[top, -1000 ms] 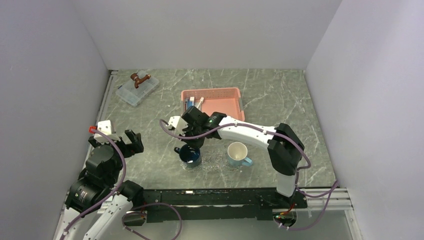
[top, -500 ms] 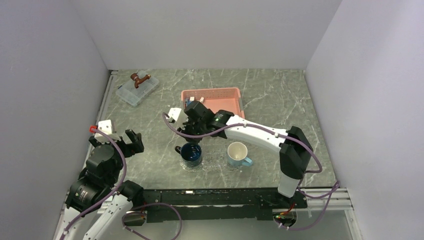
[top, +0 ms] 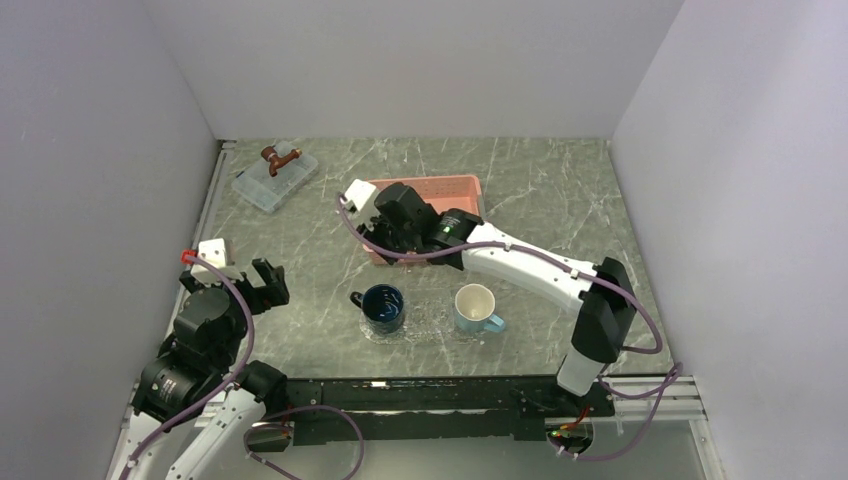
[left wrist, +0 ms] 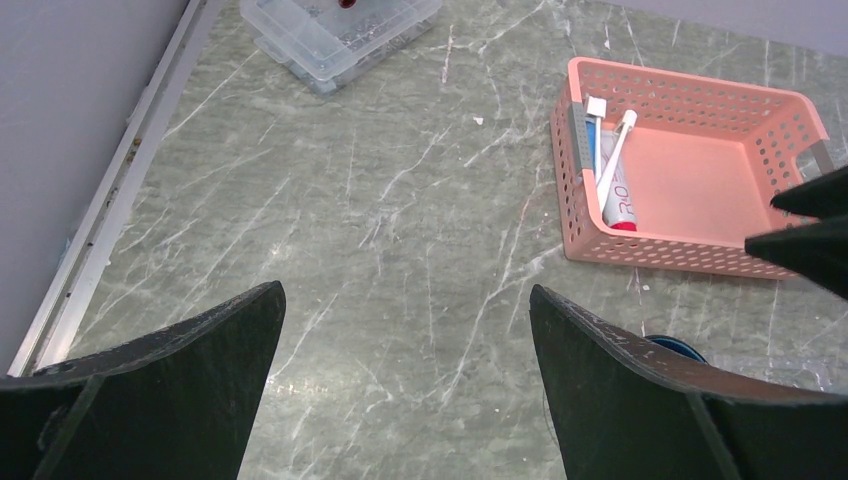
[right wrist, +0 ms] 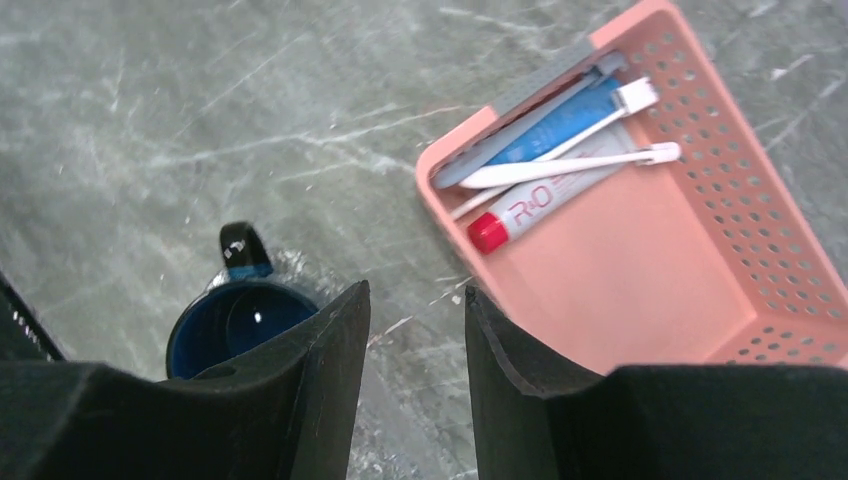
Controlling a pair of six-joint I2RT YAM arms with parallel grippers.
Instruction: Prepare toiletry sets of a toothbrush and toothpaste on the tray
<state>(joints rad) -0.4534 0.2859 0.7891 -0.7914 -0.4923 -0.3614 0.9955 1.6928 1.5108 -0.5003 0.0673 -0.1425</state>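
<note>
Toothbrushes and toothpaste lie together at the left end of the pink basket (right wrist: 640,270). A white toothbrush (right wrist: 570,165) rests across a red-capped toothpaste tube (right wrist: 545,205); another toothbrush (right wrist: 600,112) lies on a blue tube (right wrist: 565,122). My right gripper (right wrist: 417,290) hovers open and holds nothing, just in front of the basket's near left corner (top: 380,225). The clear bumpy tray (top: 428,322) sits under the two mugs. My left gripper (left wrist: 405,290) stands wide open above bare table at the left (top: 265,285); its view shows a toothbrush (left wrist: 612,155) in the basket (left wrist: 690,250).
A dark blue mug (top: 382,307) and a light blue mug (top: 478,307) stand on the tray near the front. A clear lidded box (top: 275,180) sits at the back left with a brown object on it. Walls close in on three sides.
My right gripper has moved from above the dark blue mug back toward the basket's left end, and its jaws have opened wider. The left arm has not moved.
</note>
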